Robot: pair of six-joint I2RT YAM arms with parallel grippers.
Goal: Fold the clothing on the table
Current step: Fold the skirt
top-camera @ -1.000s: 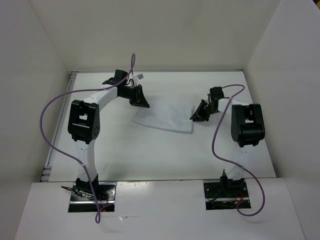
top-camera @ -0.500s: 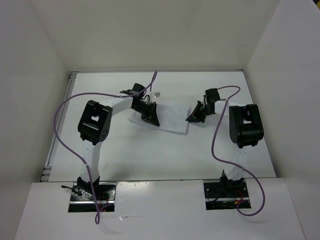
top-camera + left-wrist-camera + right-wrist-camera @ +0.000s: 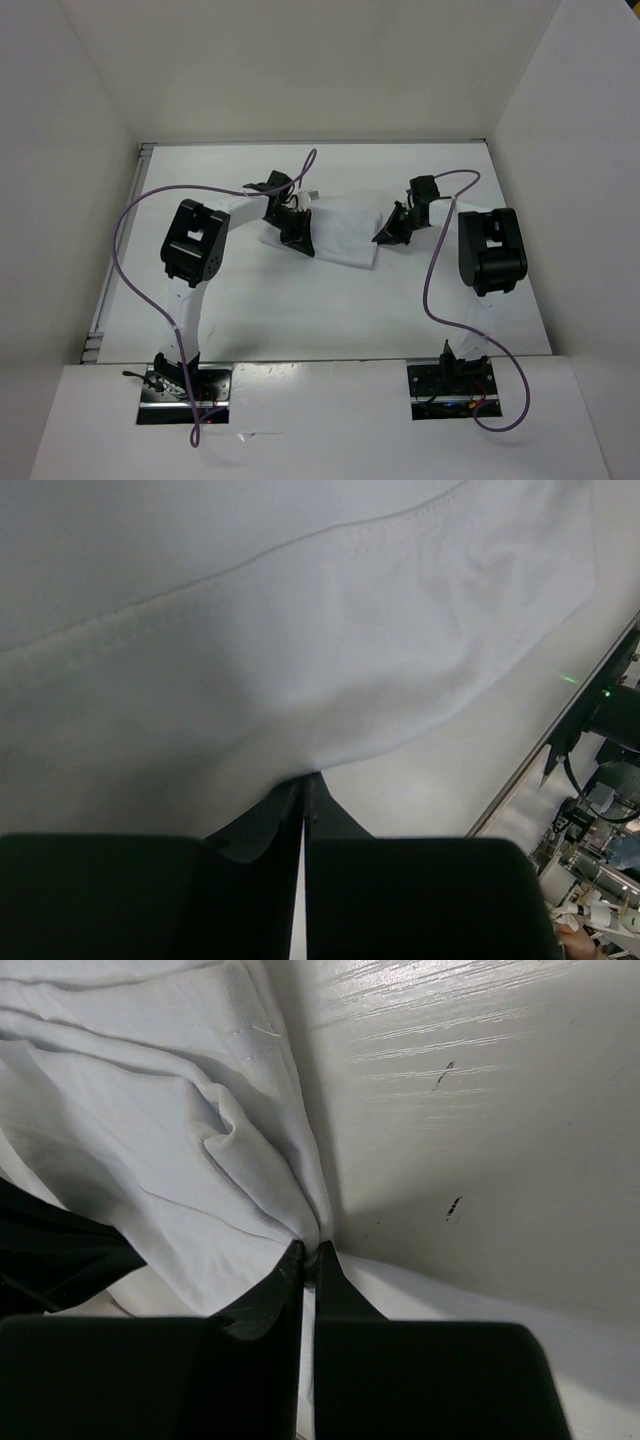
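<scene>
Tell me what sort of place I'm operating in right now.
Probably a lab test cell, not a home: a white table boxed in by white walls, two cabled arms bolted at its near edge, the clothing on it.

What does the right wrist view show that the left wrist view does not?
Only right wrist: bunched folds in the clothing and dark scuff marks on the bare table. Only left wrist: a stitched hem across smoother fabric, and the metal rim with cables beyond. Both: each view's own pincer, right pincer and left pincer, shut at the clothing's edge.
</scene>
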